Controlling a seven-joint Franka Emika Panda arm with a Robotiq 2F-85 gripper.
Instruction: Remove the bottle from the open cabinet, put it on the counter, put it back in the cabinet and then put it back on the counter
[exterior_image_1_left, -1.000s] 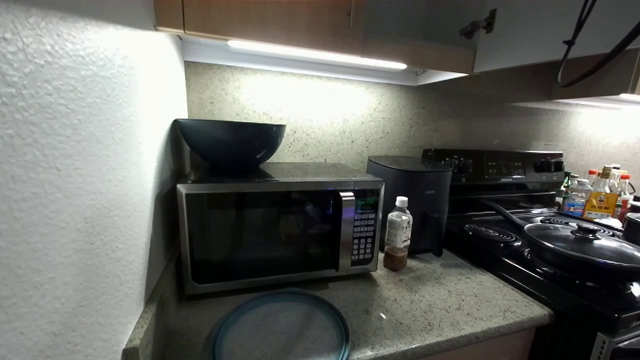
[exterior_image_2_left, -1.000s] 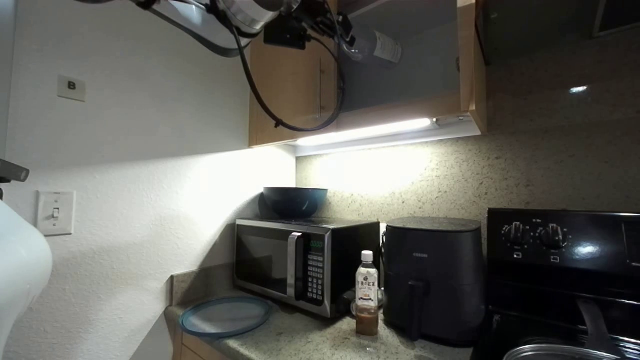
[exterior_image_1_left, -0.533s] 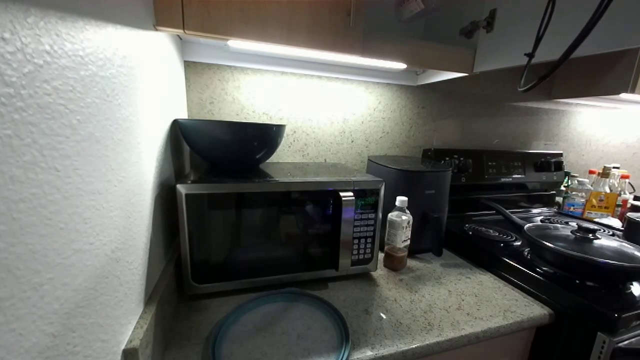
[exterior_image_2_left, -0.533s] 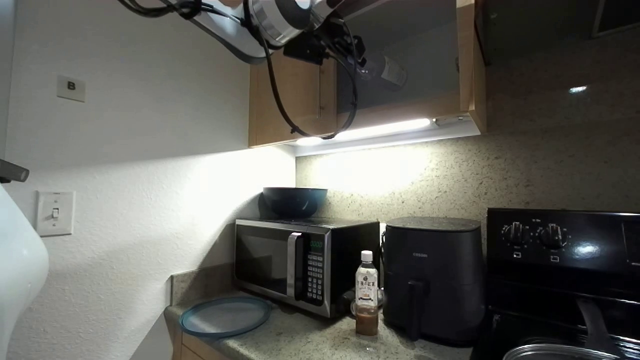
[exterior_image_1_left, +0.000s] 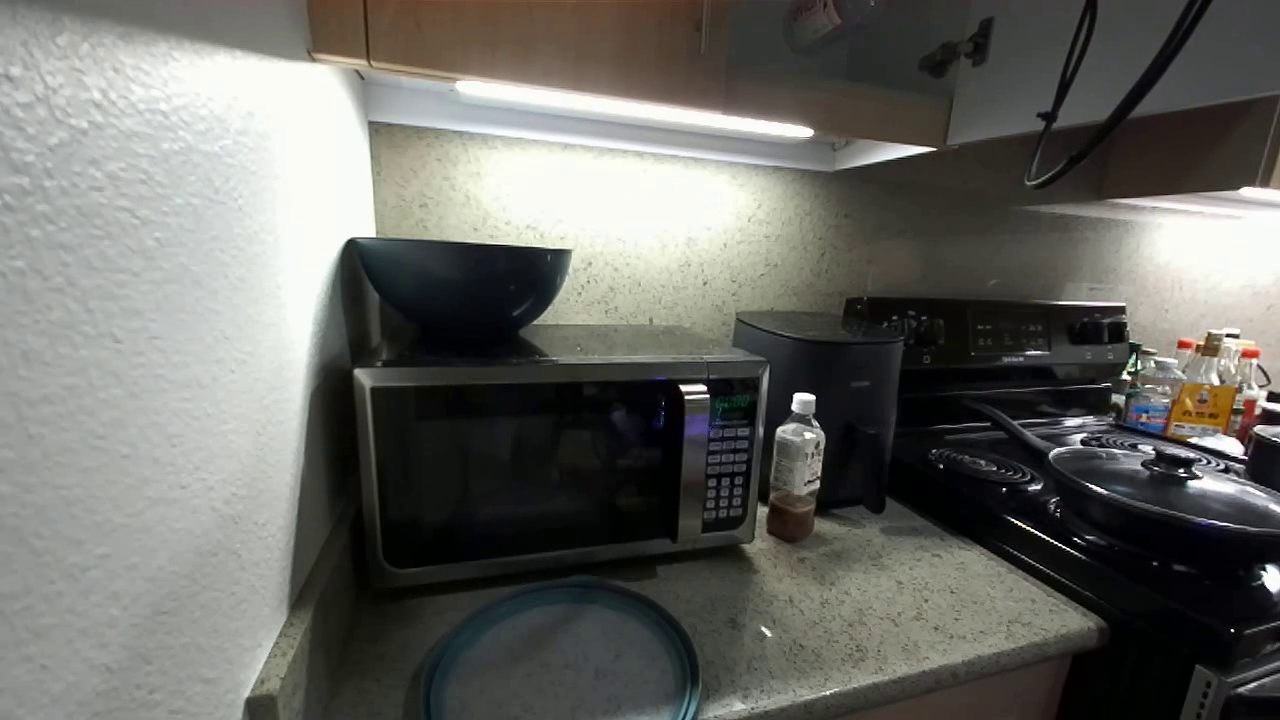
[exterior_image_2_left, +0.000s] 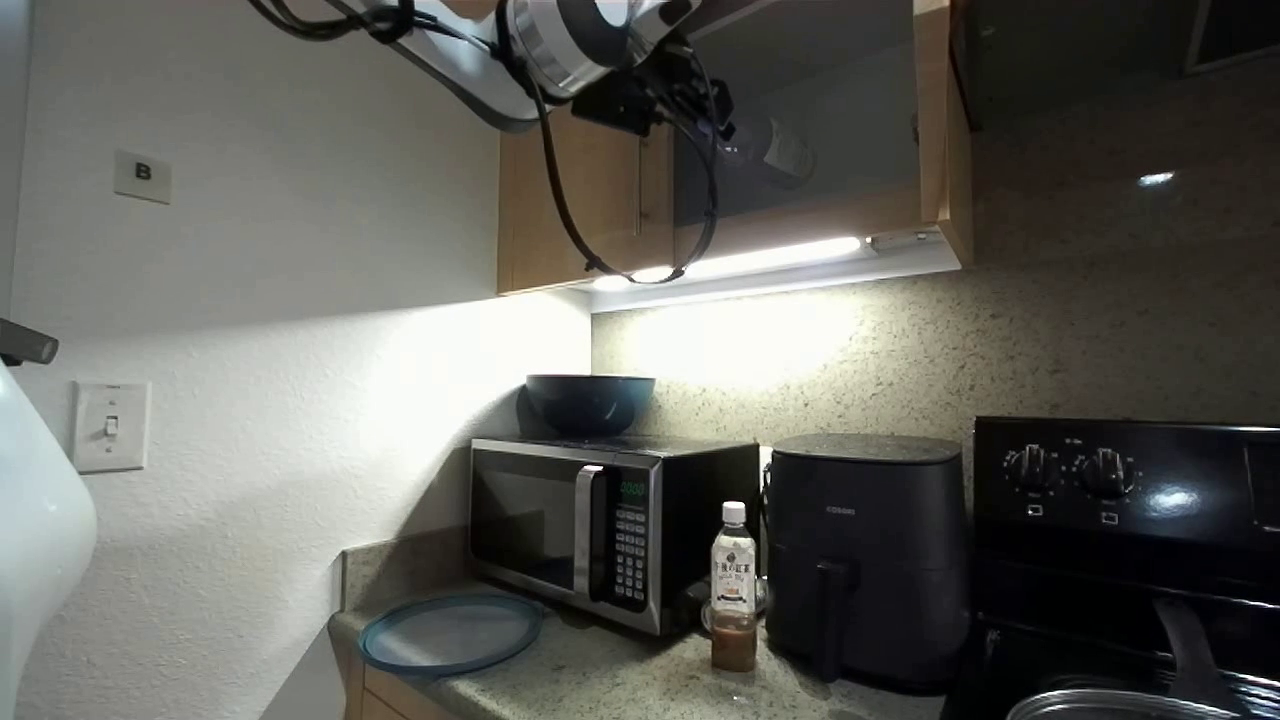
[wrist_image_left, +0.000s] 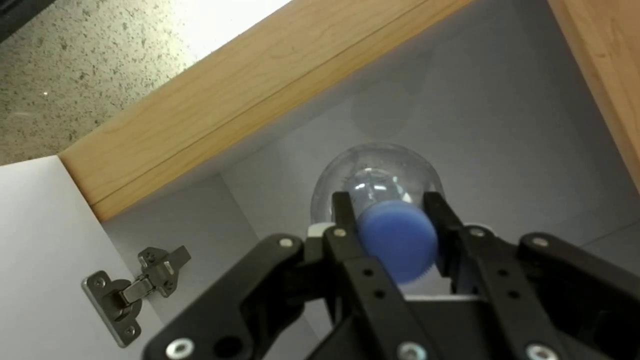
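The bottle is clear plastic with a white label bearing red marks; its cap looks blue in the wrist view (wrist_image_left: 378, 160). My gripper (wrist_image_left: 387, 200) is shut on it at the cap and neck. In an exterior view the bottle (exterior_image_2_left: 788, 158) hangs tilted from my gripper (exterior_image_2_left: 722, 112), base to the lower right, in the open cabinet compartment. Elsewhere only its lower part (exterior_image_1_left: 822, 22) shows at the top edge. I cannot tell whether it touches the cabinet floor. The brown wood cabinet (exterior_image_1_left: 540, 40) has its right door open. The speckled counter (exterior_image_1_left: 900, 590) lies below.
A short bottle with brownish contents (exterior_image_2_left: 734, 600) stands on the counter between the microwave (exterior_image_2_left: 560, 520) and a black air fryer (exterior_image_2_left: 870, 560). A round blue-rimmed lid (exterior_image_1_left: 560, 650) lies in front. The open door's hinge (wrist_image_left: 135, 290) and the cabinet's wooden front edge (wrist_image_left: 260, 105) are near my gripper.
My gripper and the bottle have moved down and to the right in an exterior view. The bottle's lower part has come into view at the top of an exterior view. The grip is unchanged.
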